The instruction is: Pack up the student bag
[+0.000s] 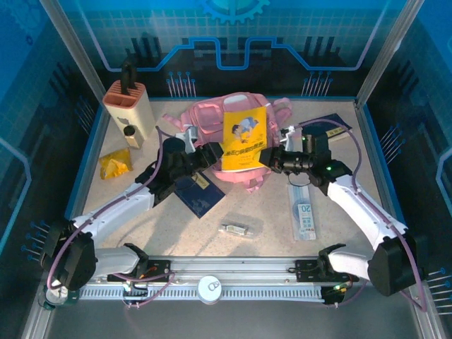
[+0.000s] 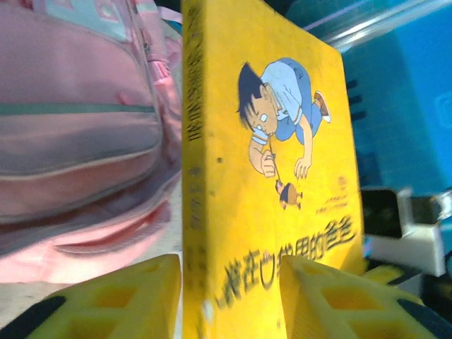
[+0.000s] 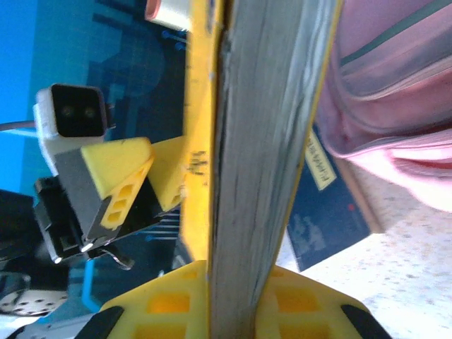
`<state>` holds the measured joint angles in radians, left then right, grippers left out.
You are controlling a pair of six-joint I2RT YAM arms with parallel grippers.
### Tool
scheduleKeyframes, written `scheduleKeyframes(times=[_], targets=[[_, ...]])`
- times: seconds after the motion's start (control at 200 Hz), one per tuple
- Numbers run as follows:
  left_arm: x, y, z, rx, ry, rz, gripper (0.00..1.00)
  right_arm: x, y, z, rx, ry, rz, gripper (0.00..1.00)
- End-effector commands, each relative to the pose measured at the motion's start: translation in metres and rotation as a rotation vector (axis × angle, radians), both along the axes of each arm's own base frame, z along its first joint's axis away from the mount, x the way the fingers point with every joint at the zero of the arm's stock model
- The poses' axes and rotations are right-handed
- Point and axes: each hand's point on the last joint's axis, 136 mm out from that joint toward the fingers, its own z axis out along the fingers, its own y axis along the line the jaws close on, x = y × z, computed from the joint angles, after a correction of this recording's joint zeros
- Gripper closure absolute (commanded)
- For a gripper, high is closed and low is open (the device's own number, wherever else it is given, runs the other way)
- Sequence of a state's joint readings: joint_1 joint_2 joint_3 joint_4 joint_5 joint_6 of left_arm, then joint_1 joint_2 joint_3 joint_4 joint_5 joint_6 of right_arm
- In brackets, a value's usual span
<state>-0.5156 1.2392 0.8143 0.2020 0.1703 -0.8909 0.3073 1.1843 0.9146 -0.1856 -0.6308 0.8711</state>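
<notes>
The pink student bag (image 1: 205, 120) lies at the back middle of the table, and its fabric is also seen from close by (image 2: 78, 127) (image 3: 395, 85). A thick yellow book (image 1: 245, 138) with a cartoon boy on its cover (image 2: 268, 176) is held up in the air over the bag. My right gripper (image 1: 272, 159) is shut on the book's page edge (image 3: 268, 141), one finger on each cover (image 3: 240, 272). My left gripper (image 1: 215, 154) is at the book's spine side. Its fingers straddle the lower corner (image 2: 229, 265) and stand apart, with a thin gap beside the spine.
A beige holder with a black top (image 1: 127, 106) stands at the back left, with a yellow packet (image 1: 114, 166) in front of it. A dark blue booklet (image 1: 198, 192) lies under the left arm. A small wrapped item (image 1: 236, 229) and a clear ruler pack (image 1: 304, 212) lie near the front.
</notes>
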Motion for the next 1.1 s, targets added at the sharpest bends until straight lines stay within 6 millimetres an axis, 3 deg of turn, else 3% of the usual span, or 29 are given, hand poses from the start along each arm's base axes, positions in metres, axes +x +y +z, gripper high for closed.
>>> scheduleKeyframes(times=[0.0,0.205,0.38,0.57,0.825,1.096], targets=[[-0.005,0.009,0.003,0.254,-0.119,-0.054,0.51,0.003,-0.027,0.025,-0.08,-0.12,-0.054,1.0],[0.012,0.012,-0.041,0.636,-0.129,-0.161,0.5,-0.003,-0.07,0.017,-0.21,-0.11,-0.15,1.0],[0.032,-0.019,-0.061,0.816,-0.214,-0.317,0.45,-0.008,-0.093,0.008,-0.228,-0.071,-0.202,1.0],[0.061,-0.041,-0.082,0.955,-0.251,-0.405,0.38,-0.013,-0.104,0.001,-0.251,-0.049,-0.225,1.0],[0.091,-0.067,-0.121,1.079,-0.236,-0.509,0.3,-0.011,-0.105,-0.001,-0.247,-0.028,-0.219,0.99],[0.114,-0.079,-0.158,1.158,-0.211,-0.562,0.24,-0.003,-0.107,-0.003,-0.263,-0.009,-0.21,1.0]])
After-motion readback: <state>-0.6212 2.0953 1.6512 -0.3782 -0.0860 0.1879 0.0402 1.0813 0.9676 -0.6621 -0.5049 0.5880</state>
